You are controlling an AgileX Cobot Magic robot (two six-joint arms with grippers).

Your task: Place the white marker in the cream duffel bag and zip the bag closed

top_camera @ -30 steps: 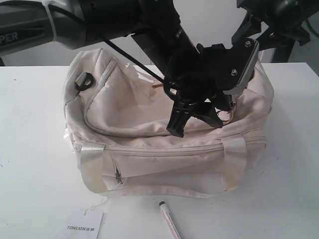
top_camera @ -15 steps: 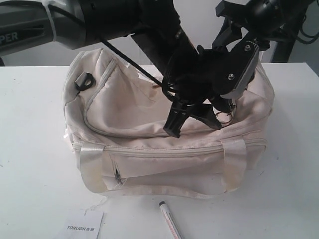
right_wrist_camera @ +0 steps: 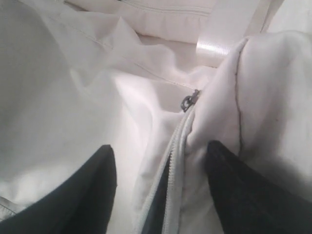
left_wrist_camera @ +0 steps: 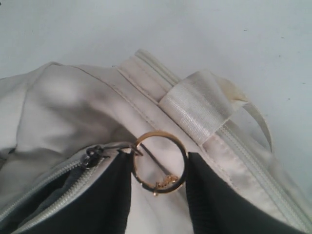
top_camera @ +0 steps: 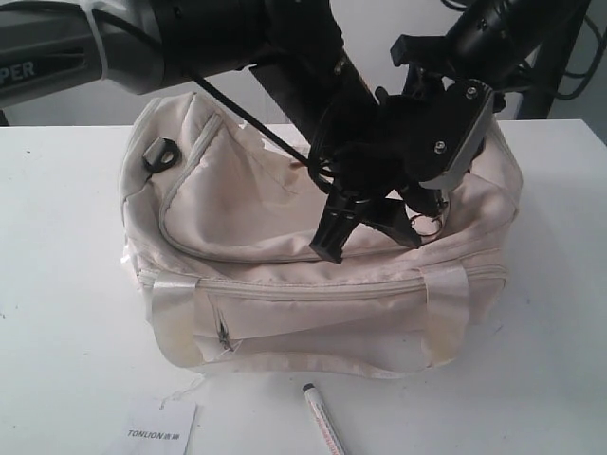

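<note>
White counter, plain pale wall behind it, and the cream duffel bag (top_camera: pixel 285 313) sits pretty much dead centre. The white marker (top_camera: pixel 321 422) is lying on the counter just on the near side of the bag, close to the near edge, with a TONLION paper tag (top_camera: pixel 161 434) a bit to its left, so it's not in the bag yet. Both arms are crowded over the right end of the bag's top. The left gripper (left_wrist_camera: pixel 160 158) reaches across the middle with its fingers spread, and the gold ring (left_wrist_camera: pixel 161 133) of the zipper pull sits right in the gap. The ring about fills that gap, but I can't tell if it's actually being squeezed. The right gripper (right_wrist_camera: pixel 161 146) is spread too, straddling the zipper line (right_wrist_camera: pixel 173 161) just short of the slider (right_wrist_camera: pixel 189 101). My read: one is lined up on the pull to drag the zip, and the other is there to pin the fabric so the soft bag doesn't slide along with it. How far open the zipper is, I can't really say.
</note>
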